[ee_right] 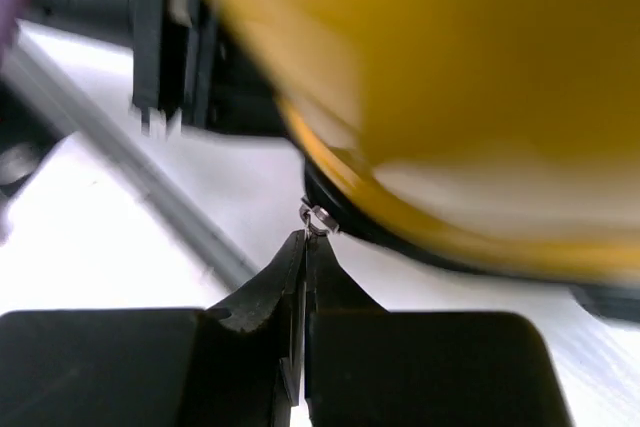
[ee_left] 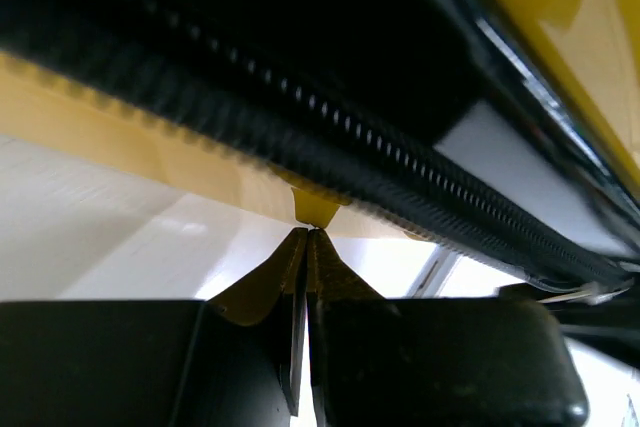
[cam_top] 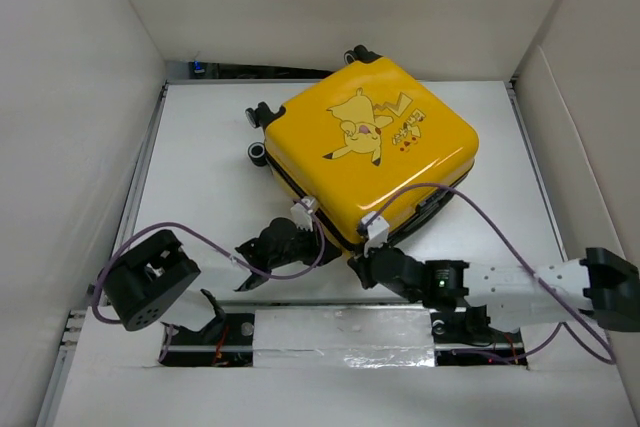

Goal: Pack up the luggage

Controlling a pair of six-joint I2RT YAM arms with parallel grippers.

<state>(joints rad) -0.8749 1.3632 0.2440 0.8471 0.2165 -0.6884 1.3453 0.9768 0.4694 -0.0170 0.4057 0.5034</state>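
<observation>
At the near edge of the luggage [cam_top: 375, 142], left gripper [ee_left: 307, 235] jaws are pressed together just under the zipper [ee_left: 330, 127]; right gripper [ee_right: 304, 237] jaws pinch the small metal zipper pull [ee_right: 318, 215]

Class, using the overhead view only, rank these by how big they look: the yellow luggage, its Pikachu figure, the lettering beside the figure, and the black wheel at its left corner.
1. luggage
2. Pikachu figure
3. lettering and black wheel: they look too alike in size to rank.
</observation>
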